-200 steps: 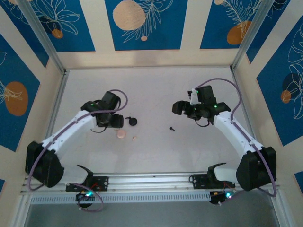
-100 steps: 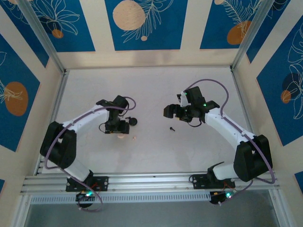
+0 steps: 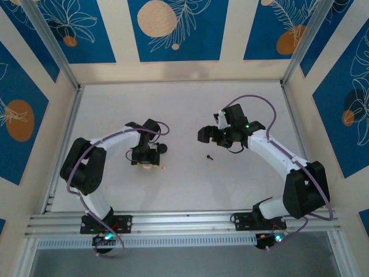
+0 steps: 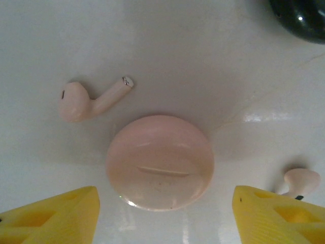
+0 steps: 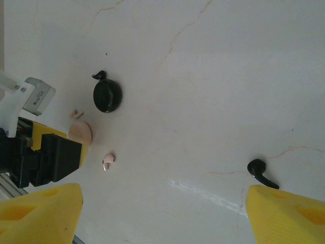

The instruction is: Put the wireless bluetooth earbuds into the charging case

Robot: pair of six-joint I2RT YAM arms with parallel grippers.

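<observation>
Left gripper (image 4: 164, 206) spread, one yellow fingertip (image 4: 56, 213) on either side of a pink disc (image 4: 160, 162), a strip of bare surface between each tip and the disc, nothing pinched; disc flat on the white table (image 3: 184, 104), about midway between the tips, a faint line across its top; pink earbud (image 4: 91, 98) just beyond the disc and apart from it, lying on its side, stem ending in a small metal tip; second pink earbud (image 4: 300, 181) close beside the other fingertip, partly hidden behind it; curved black edge of the charging case (image 4: 302, 18) at the far corner of the left wrist view, clear of the disc; in the top view, left arm folded back from there to its base at the near rail.

Right gripper (image 5: 165, 216) spread wide as well, nothing between the tips, bare table beneath; first black earbud (image 5: 262, 173) on its side just ahead of one fingertip, untouched, out of the case; in the top view, the same earbud alone on the table between the two arms, nearer the right one; charging case farther off toward the left arm, round and black, lid state not clear; second black earbud (image 5: 99, 75) at the case's rim, touching or nearly so, outside it; pink disc near the case, on its near side.
</observation>
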